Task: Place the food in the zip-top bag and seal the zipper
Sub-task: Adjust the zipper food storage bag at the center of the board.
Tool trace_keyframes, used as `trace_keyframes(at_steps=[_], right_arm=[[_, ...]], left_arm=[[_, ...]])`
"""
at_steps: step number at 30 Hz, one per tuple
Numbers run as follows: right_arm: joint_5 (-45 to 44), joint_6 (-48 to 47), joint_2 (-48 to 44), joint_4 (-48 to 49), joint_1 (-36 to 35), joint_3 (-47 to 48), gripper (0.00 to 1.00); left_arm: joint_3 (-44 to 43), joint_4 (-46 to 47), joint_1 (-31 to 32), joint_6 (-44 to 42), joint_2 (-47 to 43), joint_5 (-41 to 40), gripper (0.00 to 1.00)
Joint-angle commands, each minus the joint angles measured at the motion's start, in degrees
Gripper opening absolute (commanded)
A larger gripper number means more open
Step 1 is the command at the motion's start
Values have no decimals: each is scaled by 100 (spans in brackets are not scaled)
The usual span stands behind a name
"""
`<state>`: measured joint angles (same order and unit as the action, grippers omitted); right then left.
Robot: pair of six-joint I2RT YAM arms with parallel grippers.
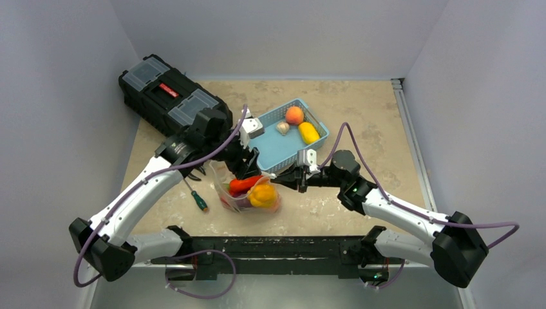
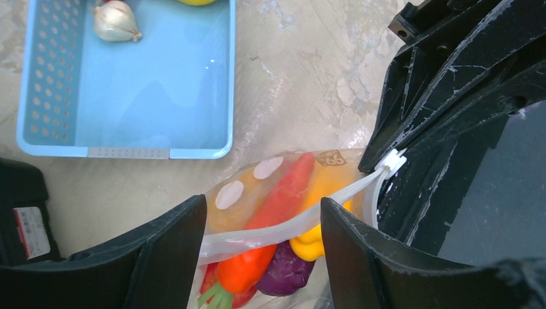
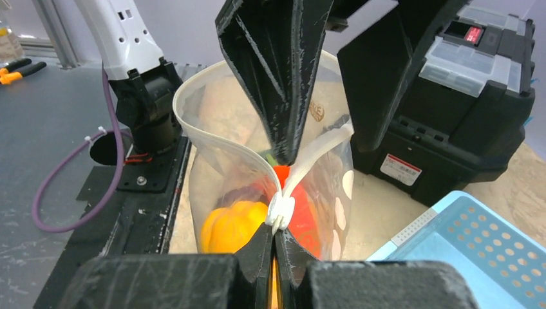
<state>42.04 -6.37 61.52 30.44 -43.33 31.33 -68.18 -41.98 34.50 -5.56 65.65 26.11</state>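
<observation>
The zip-top bag (image 1: 252, 194) stands upright in front of the basket, its mouth open. It holds an orange carrot (image 2: 257, 254), a yellow pepper (image 3: 230, 225) and a purple piece (image 2: 288, 273). My left gripper (image 2: 264, 251) is open; its fingers (image 2: 360, 248) straddle one lip of the zipper (image 2: 283, 222). In the right wrist view one left finger (image 3: 283, 84) reaches into the mouth. My right gripper (image 3: 279, 235) is shut on the zipper's end at its white clip (image 3: 281, 211). A peach (image 1: 294, 114), a yellow piece (image 1: 309, 132) and a garlic (image 1: 282, 127) lie in the basket.
The light blue basket (image 1: 273, 151) sits just behind the bag, well below both grippers. A black toolbox (image 1: 170, 93) stands at the back left. A green-handled screwdriver (image 1: 198, 197) lies left of the bag. Walls close in on three sides.
</observation>
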Motion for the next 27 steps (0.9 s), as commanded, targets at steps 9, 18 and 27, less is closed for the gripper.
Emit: trace_keyframes(at_steps=[9, 18, 27], right_arm=[[-76, -604, -355, -213, 21, 235, 0], [-259, -589, -361, -255, 23, 347, 0], [-257, -549, -366, -250, 21, 393, 0]], left_arm=[[-1246, -1692, -98, -391, 1326, 2442, 60], [-1030, -1272, -96, 325, 254, 2314, 32], [-651, -1024, -91, 899, -375, 1583, 29]])
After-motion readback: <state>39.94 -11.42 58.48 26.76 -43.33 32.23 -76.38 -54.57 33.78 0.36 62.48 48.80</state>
